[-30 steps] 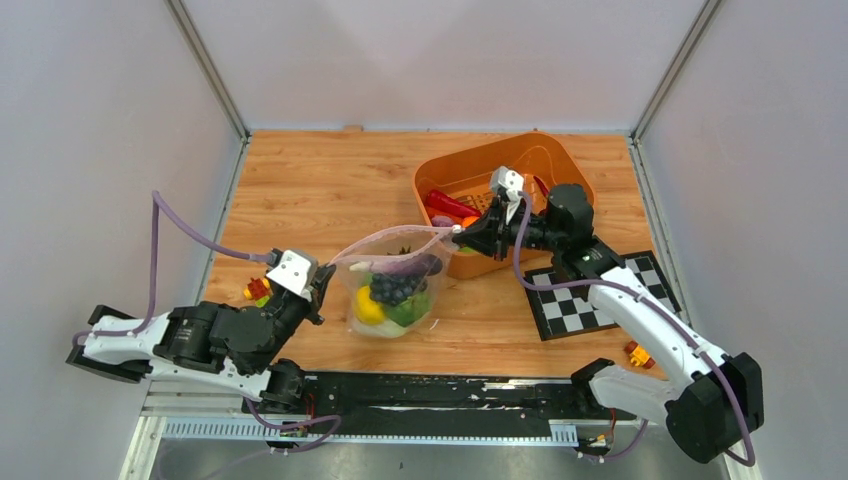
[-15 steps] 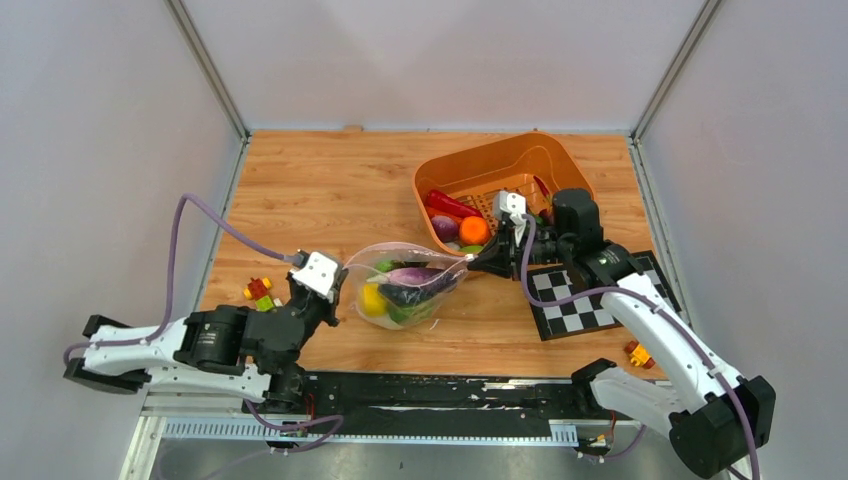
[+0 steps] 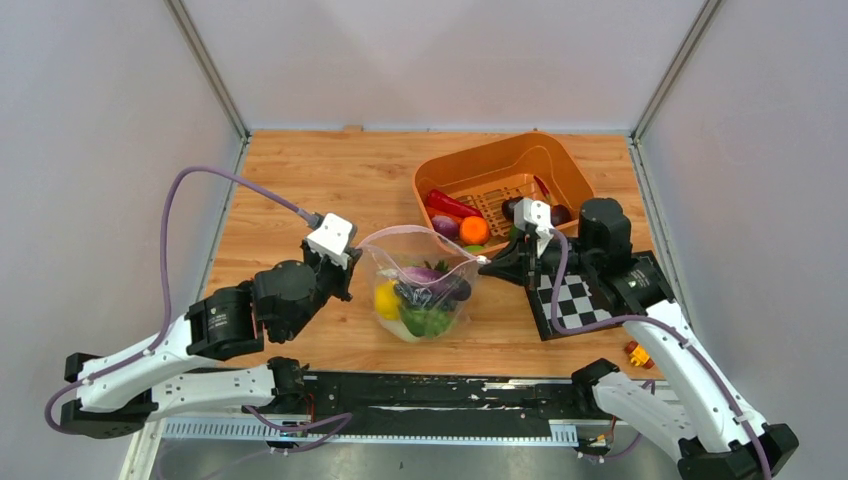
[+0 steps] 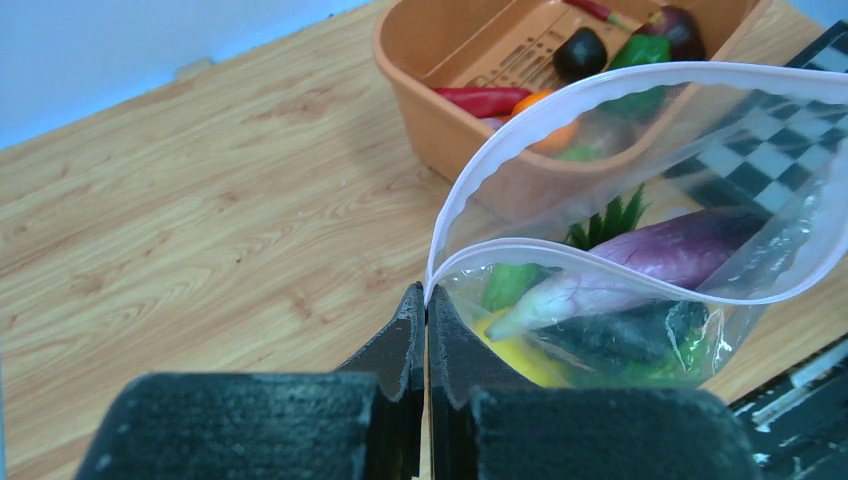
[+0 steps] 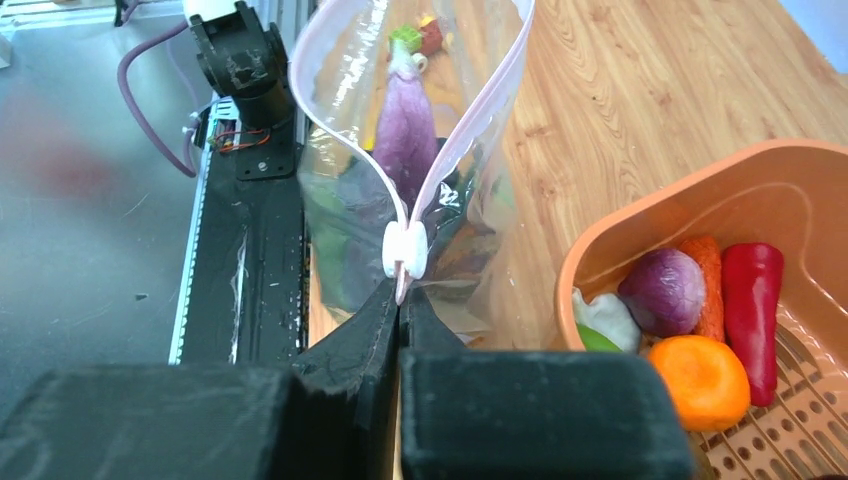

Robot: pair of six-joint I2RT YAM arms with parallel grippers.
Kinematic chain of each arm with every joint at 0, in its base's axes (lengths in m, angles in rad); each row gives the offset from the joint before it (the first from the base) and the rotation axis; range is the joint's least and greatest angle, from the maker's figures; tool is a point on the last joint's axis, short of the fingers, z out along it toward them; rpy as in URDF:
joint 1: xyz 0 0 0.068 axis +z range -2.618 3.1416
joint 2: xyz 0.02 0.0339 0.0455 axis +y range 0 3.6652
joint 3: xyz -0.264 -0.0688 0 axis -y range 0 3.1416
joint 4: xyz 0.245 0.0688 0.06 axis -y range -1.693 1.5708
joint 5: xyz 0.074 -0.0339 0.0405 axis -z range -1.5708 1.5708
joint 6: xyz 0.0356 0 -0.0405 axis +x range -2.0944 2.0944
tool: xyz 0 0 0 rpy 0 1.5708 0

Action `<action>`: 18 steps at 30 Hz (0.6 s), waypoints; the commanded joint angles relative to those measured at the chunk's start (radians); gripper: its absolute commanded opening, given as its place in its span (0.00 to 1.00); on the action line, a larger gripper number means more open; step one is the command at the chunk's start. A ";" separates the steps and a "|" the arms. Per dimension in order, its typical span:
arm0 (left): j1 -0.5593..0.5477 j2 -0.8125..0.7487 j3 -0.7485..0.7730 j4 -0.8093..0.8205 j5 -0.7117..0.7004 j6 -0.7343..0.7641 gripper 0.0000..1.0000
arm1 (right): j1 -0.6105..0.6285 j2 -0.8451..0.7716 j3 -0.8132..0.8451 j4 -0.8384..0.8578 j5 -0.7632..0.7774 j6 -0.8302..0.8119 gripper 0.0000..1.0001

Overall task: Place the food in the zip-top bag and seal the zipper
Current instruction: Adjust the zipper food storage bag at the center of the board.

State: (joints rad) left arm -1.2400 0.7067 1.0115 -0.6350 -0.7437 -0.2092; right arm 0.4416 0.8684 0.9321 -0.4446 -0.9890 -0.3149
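- Firstly, left gripper (image 4: 426, 305): fingers pressed together, pinching the mouth's left corner.
- zip-top bag (image 3: 385, 262): clear crinkly film hanging above the wood-grain table (image 3: 300, 190), mouth gaping upward, long axis left–right between both grippers.
- food (image 3: 425, 300): glossy plastic eggplant, lemon and greens heaped inside.
- right gripper (image 5: 400, 295): clamped on the right end of the zipper (image 4: 700, 66), beside the white slider (image 5: 405, 250).

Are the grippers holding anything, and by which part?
Both hold the zip-top bag: left gripper pinches one end of its mouth, right gripper the other, at the white slider.
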 commanded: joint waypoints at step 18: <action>0.263 0.038 -0.087 0.148 0.247 0.013 0.00 | -0.196 0.168 -0.096 0.391 -0.037 0.248 0.00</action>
State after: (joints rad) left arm -0.9970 0.7334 0.9077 -0.5713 -0.5571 -0.2119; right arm 0.2527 1.0538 0.8352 -0.1574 -0.9947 -0.0948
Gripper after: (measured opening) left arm 0.007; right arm 0.011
